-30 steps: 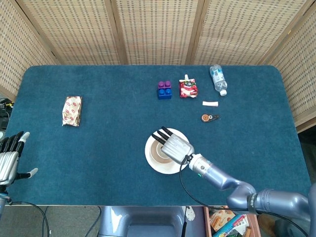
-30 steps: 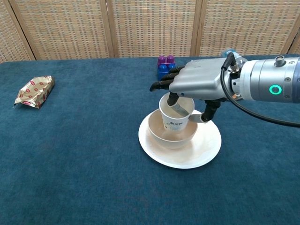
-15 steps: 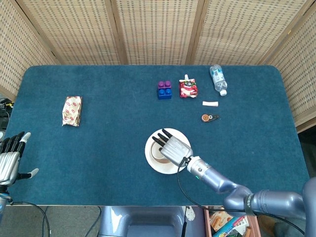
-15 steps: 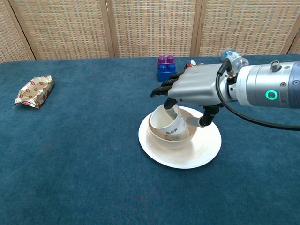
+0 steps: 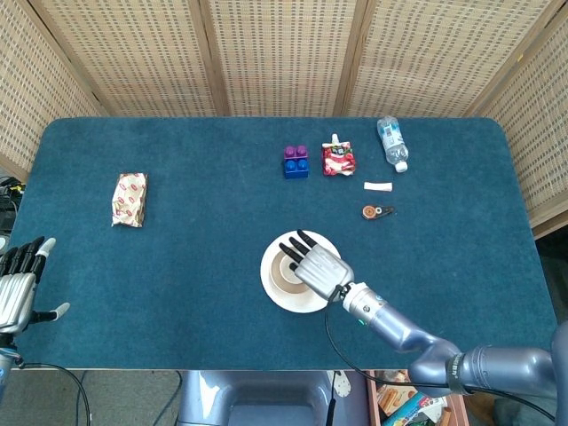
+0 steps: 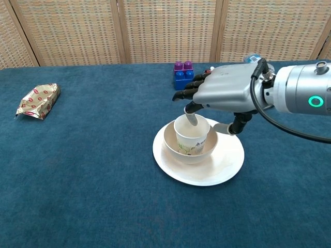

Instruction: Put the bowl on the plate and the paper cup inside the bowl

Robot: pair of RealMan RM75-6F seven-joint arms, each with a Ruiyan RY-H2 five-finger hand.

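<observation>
So it's a table [image 5: 177, 266] covered in dark blue carpet-like fabric, with woven wicker screens [image 5: 284, 53] standing behind it. Taking the white plate [image 6: 227, 165] as the landmark: a gold snack packet [image 6: 37, 101] lies far off to its left, purple-and-blue toy blocks [image 6: 181, 74] sit behind it, and to the right of those a red pouch [image 5: 337, 158] and a water bottle [image 5: 391, 142] (both clearer from the head camera). The right hand [image 6: 225, 93] hovers just above the plate, palm down, fingers spread and holding nothing, with one fingertip [image 6: 191, 118] dipping toward the cup's rim; can't tell if it actually touches. The left hand [image 5: 18, 286] hangs way off to the plate's left at the table edge, fingers apart, nothing in it. The bowl [image 6: 176, 147] sits in the middle of the plate, and the paper cup [image 6: 191, 137] stands upright inside the bowl, white with some print on its side.
</observation>
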